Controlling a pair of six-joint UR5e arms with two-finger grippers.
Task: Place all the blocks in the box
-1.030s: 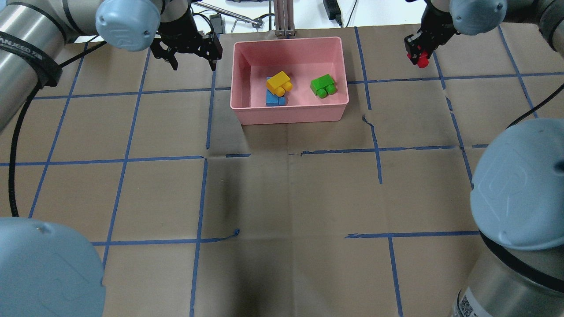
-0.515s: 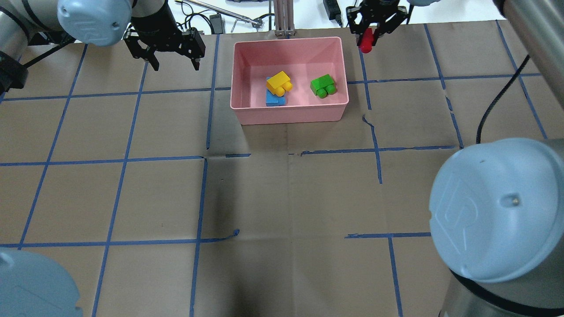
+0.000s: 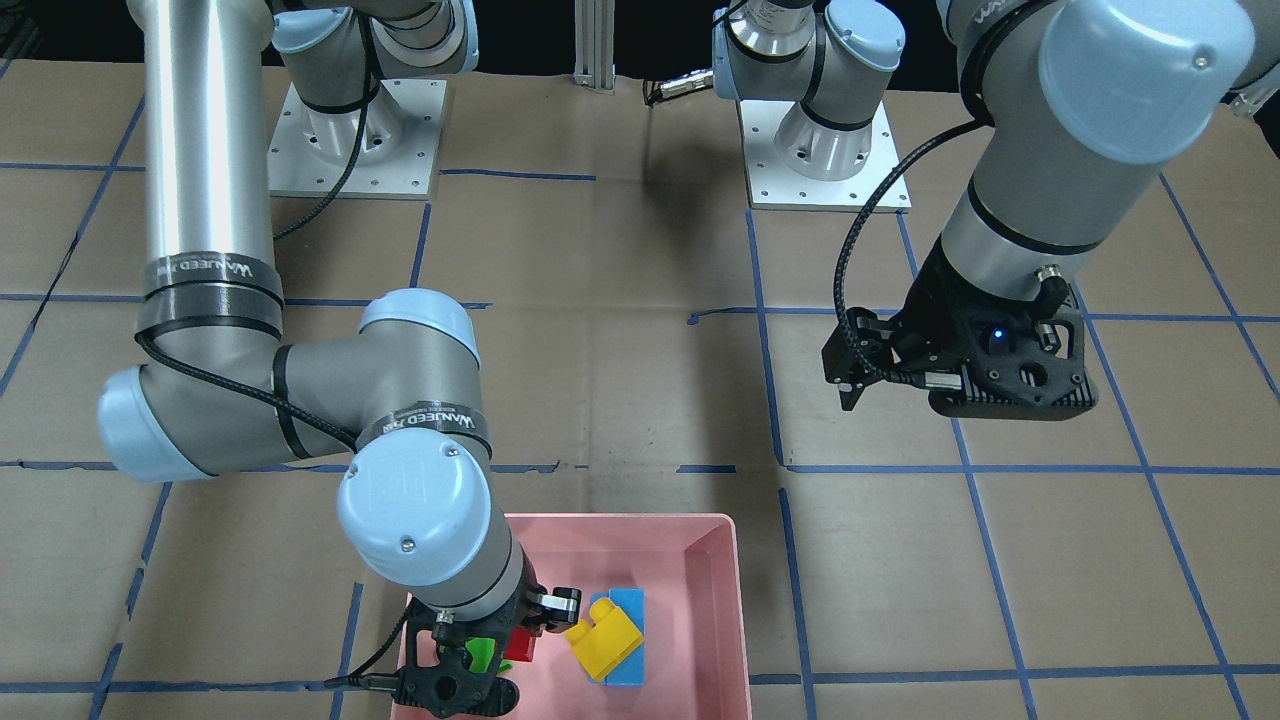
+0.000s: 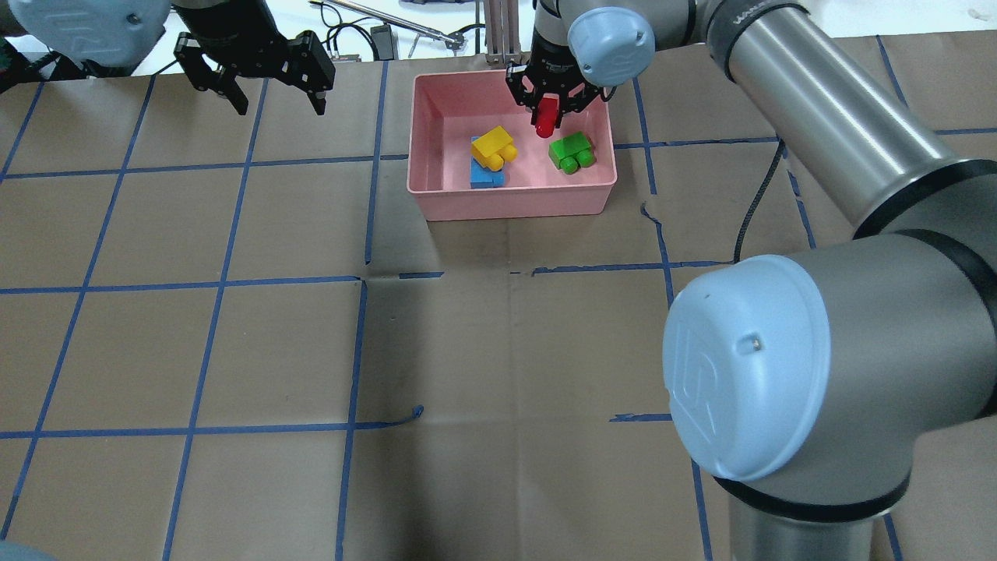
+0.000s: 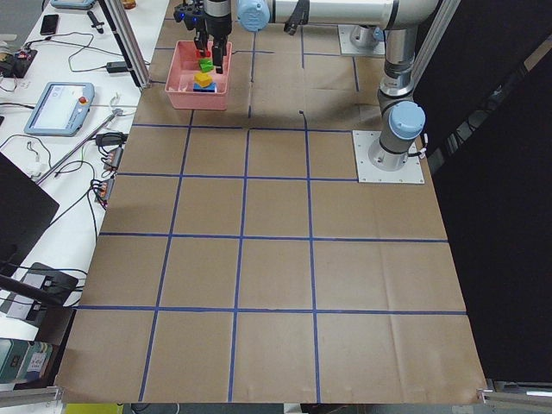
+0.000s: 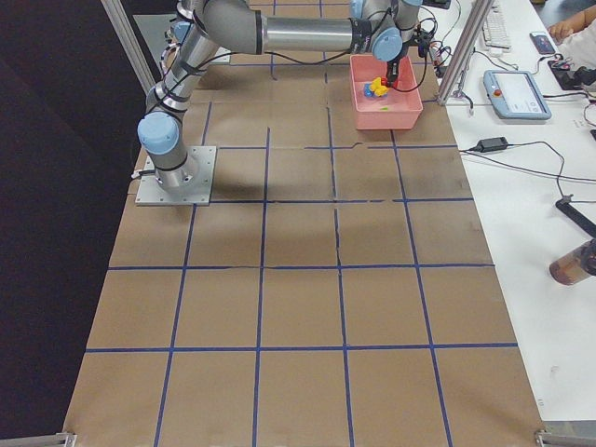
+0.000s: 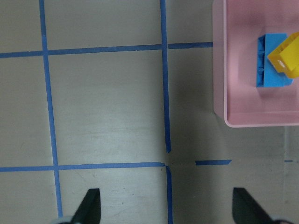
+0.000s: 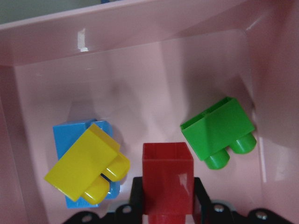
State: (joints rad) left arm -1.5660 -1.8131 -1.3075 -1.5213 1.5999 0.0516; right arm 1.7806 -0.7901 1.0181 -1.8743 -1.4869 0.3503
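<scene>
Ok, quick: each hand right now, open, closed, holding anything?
Left hand: open, empty.
Right hand: closed on the red block, over the box.

Silver arm tubes [image 3: 205,130], pale blue joint caps [image 3: 415,510], black braided cables [image 3: 848,262], white base plates [image 3: 880,190].

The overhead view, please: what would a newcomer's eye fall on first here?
The pink box at the far middle holds a yellow block lying partly on a blue block, and a green block beside them. The right gripper holds a red block over it, while the left gripper hangs open to its left.
</scene>
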